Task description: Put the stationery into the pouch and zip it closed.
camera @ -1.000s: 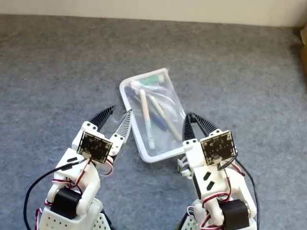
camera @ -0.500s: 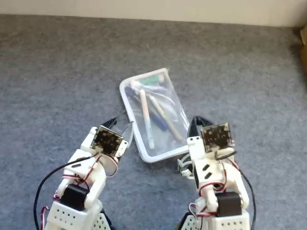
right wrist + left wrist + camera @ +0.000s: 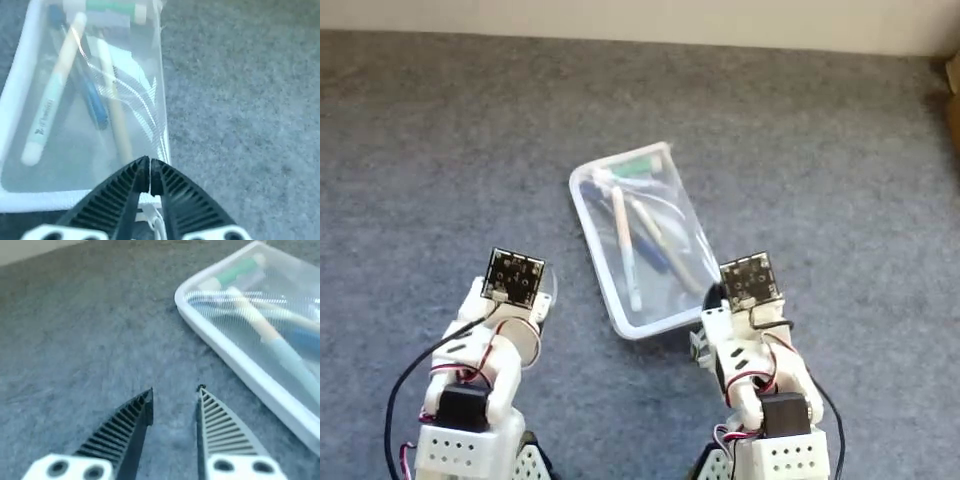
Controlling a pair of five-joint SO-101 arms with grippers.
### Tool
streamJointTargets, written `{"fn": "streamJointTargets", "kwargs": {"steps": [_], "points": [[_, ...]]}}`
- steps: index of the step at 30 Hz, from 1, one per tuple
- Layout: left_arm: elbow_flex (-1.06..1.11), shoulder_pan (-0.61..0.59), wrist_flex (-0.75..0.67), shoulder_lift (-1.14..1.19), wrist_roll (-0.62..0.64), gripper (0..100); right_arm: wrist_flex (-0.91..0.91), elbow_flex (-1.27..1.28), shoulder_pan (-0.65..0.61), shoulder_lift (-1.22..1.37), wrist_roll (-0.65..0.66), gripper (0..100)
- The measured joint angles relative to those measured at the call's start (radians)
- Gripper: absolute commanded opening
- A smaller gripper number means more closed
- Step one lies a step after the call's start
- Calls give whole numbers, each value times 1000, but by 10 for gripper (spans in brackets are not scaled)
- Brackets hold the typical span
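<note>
A clear pouch (image 3: 645, 235) with a white zipper band lies flat on the grey carpet in the middle. Inside it are a long pale pen (image 3: 625, 250), a blue pen (image 3: 92, 102), a wooden pencil (image 3: 115, 117) and a green-capped item (image 3: 638, 162). My left gripper (image 3: 175, 391) hovers open over bare carpet, a short way off the pouch's (image 3: 250, 325) long white edge. My right gripper (image 3: 149, 163) is shut, with its tips just above the pouch's (image 3: 75, 140) near corner. A white zipper pull (image 3: 152, 216) shows below its fingers. In the high view both arms sit back from the pouch, left arm (image 3: 512, 290), right arm (image 3: 752, 295).
Grey carpet (image 3: 440, 150) covers the whole work surface. A pale wall strip (image 3: 640, 15) runs along the far edge, and a brown object (image 3: 953, 85) sits at the far right edge.
Both arms have drawn back from the pouch toward the near edge and tilted more upright. The left gripper has left the pouch's side. The pouch has not moved.
</note>
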Motion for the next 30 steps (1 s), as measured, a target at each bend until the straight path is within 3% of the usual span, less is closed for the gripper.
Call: {"fn": "streamJointTargets", "kwargs": {"steps": [8,15,30], "points": [[0,-8,222,0,0,144,117,0,0,0,-279,5],[0,-9,348,-2,0,143,209,0,0,0,-302,5],[0,-9,437,-2,0,143,342,0,0,-12,-302,5]]}}
